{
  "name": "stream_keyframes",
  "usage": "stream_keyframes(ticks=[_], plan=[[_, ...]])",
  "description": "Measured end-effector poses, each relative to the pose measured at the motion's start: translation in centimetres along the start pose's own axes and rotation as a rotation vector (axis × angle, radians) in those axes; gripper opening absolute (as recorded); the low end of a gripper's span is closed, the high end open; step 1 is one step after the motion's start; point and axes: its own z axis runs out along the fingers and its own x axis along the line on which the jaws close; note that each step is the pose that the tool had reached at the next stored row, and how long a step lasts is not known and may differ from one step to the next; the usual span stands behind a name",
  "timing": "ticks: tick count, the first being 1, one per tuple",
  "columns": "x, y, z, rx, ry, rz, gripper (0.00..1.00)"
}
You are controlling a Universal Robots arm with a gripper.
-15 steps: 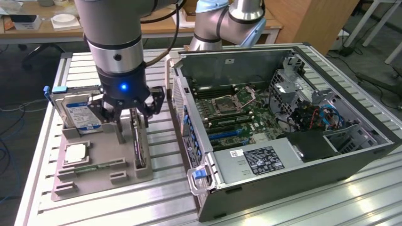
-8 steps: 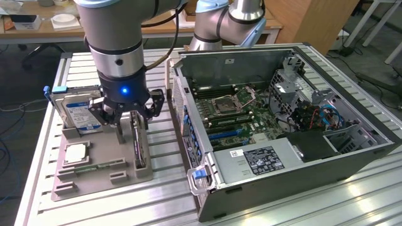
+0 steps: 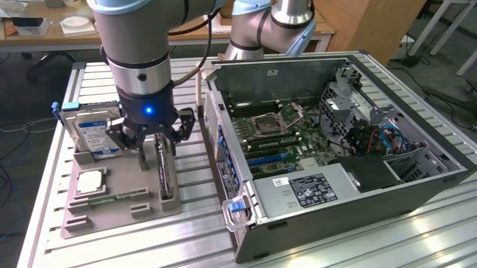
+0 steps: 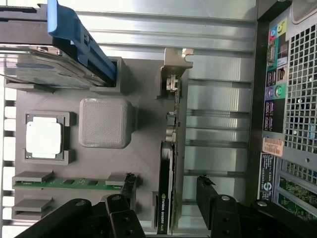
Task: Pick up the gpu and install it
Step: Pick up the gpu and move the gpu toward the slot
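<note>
Jaws wide, the gripper (image 3: 157, 146) straddles the gpu (image 3: 165, 176) standing on edge in a grey holder (image 3: 111, 211) — likely a light, stiff, fragile card, best pinched across its flat faces.

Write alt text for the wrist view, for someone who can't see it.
The gripper hangs with open jaws either side of, but clear of, the gpu standing on edge in a grey parts tray. The tray also holds a hard drive, a CPU and a green memory stick; a computer case shows its rear panel alongside.
</note>
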Motion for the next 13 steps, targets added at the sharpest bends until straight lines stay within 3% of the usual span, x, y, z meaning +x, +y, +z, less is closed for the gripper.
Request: stream_keyframes(ticks=[13], plan=[[0.0,-0.1,2.08,-0.0002,0.0029,0.0,0.6]])
